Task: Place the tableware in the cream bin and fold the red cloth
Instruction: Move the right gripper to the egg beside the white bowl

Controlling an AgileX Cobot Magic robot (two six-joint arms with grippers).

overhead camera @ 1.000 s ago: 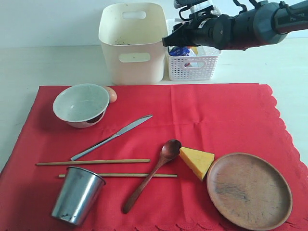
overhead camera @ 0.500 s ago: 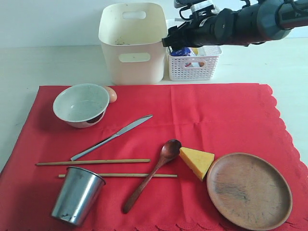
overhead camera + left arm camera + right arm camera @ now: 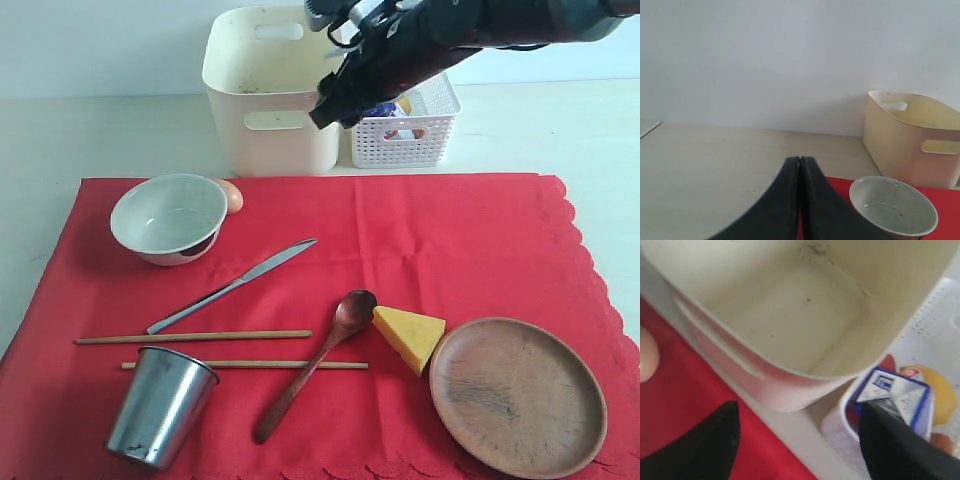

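The red cloth [image 3: 440,240] lies flat and carries a pale bowl [image 3: 168,217], a silver knife [image 3: 232,285], two chopsticks [image 3: 192,338], a steel cup [image 3: 160,405] on its side, a dark wooden spoon [image 3: 312,362] and a brown wooden plate [image 3: 517,395]. Behind the cloth stands the cream bin [image 3: 273,90], with nothing inside it in the right wrist view [image 3: 790,305]. My right gripper [image 3: 328,105] hangs open and holds nothing, in front of the bin's right corner. My left gripper [image 3: 800,162] is shut and holds nothing, high over the table.
A white lattice basket [image 3: 405,130] beside the bin holds a milk carton [image 3: 895,395] and a lemon [image 3: 935,387]. A cheese wedge [image 3: 408,335] lies between spoon and plate. An egg [image 3: 232,196] rests behind the bowl.
The right arm has swung left from above the basket to the bin's right front corner. Nothing on the cloth has moved.
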